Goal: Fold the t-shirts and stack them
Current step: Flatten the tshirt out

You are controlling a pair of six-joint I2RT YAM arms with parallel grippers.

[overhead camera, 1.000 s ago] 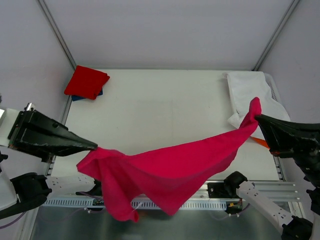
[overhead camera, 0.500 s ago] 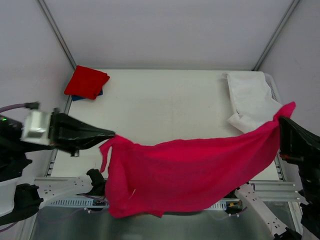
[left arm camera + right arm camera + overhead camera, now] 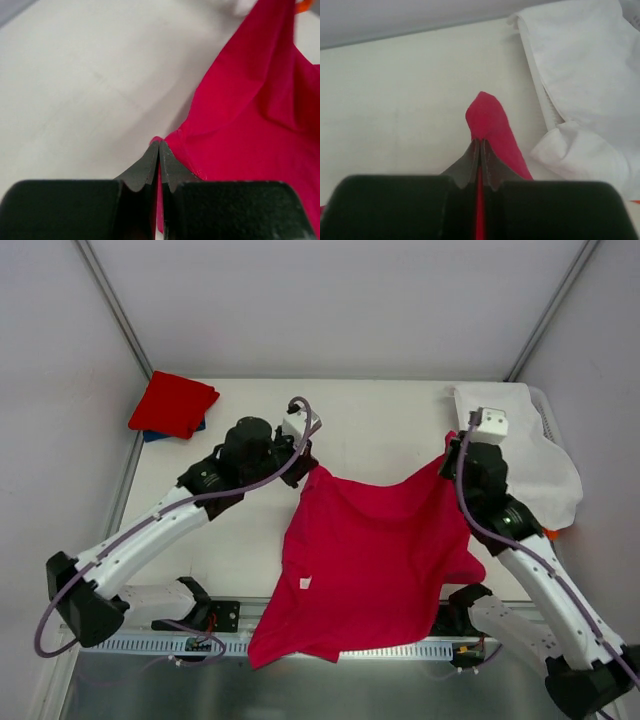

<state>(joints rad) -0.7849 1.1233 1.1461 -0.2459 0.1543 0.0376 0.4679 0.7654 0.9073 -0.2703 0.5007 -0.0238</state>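
The crimson-pink t-shirt (image 3: 370,550) is stretched over the middle of the table, its small white neck tag (image 3: 305,583) facing up and its lower part draped over the near edge. My left gripper (image 3: 308,464) is shut on the shirt's far left corner; the wrist view shows cloth (image 3: 250,125) pinched between the closed tips (image 3: 159,143). My right gripper (image 3: 452,452) is shut on the far right corner, with a tip of cloth (image 3: 487,117) poking past its closed jaws (image 3: 480,141). A brighter red folded t-shirt (image 3: 173,403) lies at the far left corner on a blue one (image 3: 152,436).
A white cloth (image 3: 520,440) (image 3: 580,75) lies bunched along the table's right side, close to my right gripper. Something small and orange (image 3: 548,533) peeks out beside it. Bare tabletop (image 3: 380,420) stretches beyond the held shirt.
Both arms swung from the sides near the front edge out over the table, carrying the shirt along. It hung stretched in the air before; now it slopes down to the near edge of the table, its far edge still held up.
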